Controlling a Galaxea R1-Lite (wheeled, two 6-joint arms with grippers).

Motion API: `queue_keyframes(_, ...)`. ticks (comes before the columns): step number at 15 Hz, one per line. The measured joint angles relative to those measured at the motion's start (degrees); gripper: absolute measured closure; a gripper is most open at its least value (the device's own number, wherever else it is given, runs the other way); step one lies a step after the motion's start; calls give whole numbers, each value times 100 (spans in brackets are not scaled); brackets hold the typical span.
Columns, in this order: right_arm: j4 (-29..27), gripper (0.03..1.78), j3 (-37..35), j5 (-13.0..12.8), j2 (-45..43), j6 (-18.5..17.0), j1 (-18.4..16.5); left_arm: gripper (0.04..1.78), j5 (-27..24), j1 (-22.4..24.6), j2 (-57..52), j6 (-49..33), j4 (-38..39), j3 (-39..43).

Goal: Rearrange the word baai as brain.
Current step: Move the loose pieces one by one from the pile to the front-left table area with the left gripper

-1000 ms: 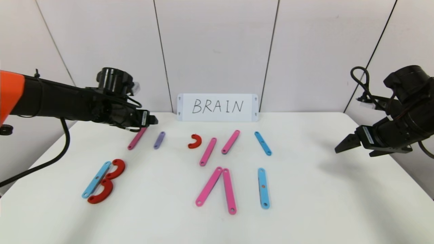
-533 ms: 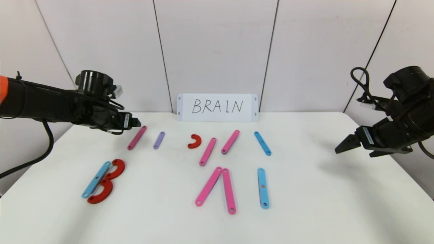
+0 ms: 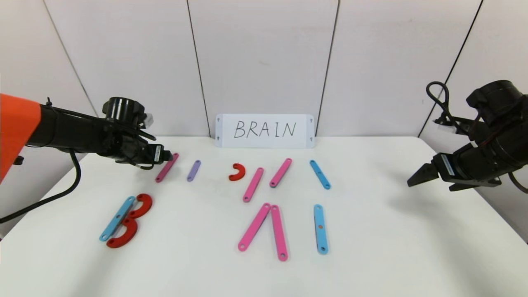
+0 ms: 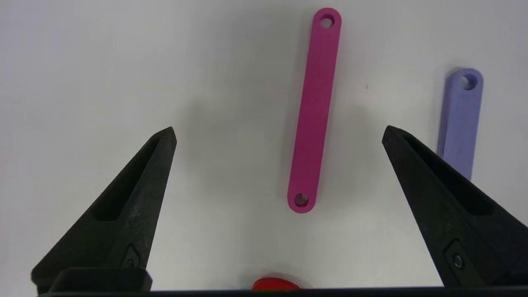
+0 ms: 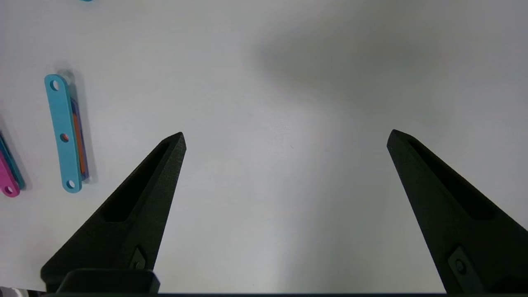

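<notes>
The word lies in flat pieces on the white table (image 3: 392, 231). At front left a blue bar (image 3: 117, 218) with two red arcs (image 3: 140, 205) makes a B. Two pink bars (image 3: 254, 226) lean into an A, with a blue bar (image 3: 320, 228) to their right. Farther back lie a magenta bar (image 3: 167, 167), a purple bar (image 3: 193, 170), a red arc (image 3: 237, 172), two more pink bars (image 3: 253, 184) and another blue bar (image 3: 319, 174). My left gripper (image 3: 165, 156) hovers open over the magenta bar (image 4: 314, 111), holding nothing. My right gripper (image 3: 416, 177) hangs open at far right.
A white card (image 3: 264, 130) with handwritten BRAIN leans on the back wall. The purple bar (image 4: 460, 119) lies just outside one left finger. Bare table lies under the right gripper (image 5: 285, 138), with the front blue bar (image 5: 62, 132) off to its side.
My left gripper drew back to the left from the magenta bar's far end and sank a little lower. The right arm and all pieces stayed still.
</notes>
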State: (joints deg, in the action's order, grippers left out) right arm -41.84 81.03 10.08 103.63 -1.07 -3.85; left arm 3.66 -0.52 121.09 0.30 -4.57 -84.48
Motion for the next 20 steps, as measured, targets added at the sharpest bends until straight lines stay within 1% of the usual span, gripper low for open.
queue_keyframes(6,2,10,0,-5,9,2,0,7,-24,-18,265,-1,13,-90)
queue_keyframes(11,5,10,0,-5,9,0,0,7,-193,-24,350,-26,6,-132)
queue_keyframes(20,2,10,-5,-5,9,2,2,7,-204,-24,507,-35,-11,-243)
